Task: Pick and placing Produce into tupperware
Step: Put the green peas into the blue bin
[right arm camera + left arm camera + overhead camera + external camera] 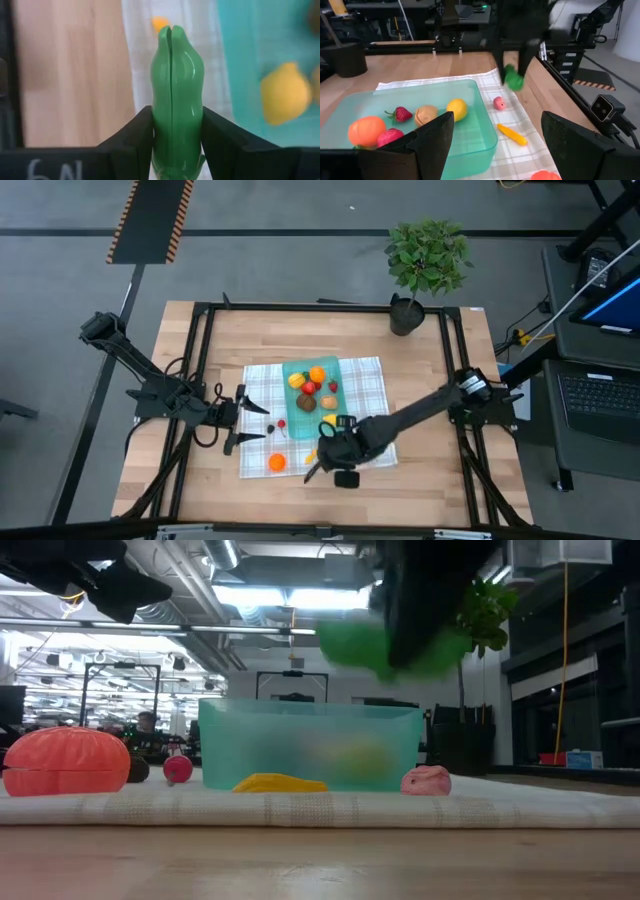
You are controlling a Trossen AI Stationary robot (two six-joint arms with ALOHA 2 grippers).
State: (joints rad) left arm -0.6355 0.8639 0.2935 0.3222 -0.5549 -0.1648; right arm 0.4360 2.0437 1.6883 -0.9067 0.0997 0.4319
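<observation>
The teal tupperware (312, 393) sits on the checked cloth, with several toy pieces in it: an orange, a strawberry, a lemon (457, 108), a brown one. My right gripper (177, 131) is shut on a green toy vegetable (177, 75) and hangs over the cloth just off the container's near right corner. In the low view the green piece (365, 645) floats above the container's rim. Loose on the cloth lie a pink piece (499, 103), a yellow one (512, 135), an orange one (277, 463) and a small red one (282, 423). My left gripper (243, 423) waits open at the cloth's left edge. My right gripper pinches the green vegetable between its two fingers, one on each flank (159, 131). The fingers (525, 55) come from above, pointing down, and the piece lies along them, its split end (171, 32) sticking out past the fingertips. It is lifted clear of cloth and container.
A potted plant (425, 265) stands at the table's far edge, right of centre. The black frame rails (203, 360) run along both sides of the tabletop. Bare wood lies left, right and near of the cloth.
</observation>
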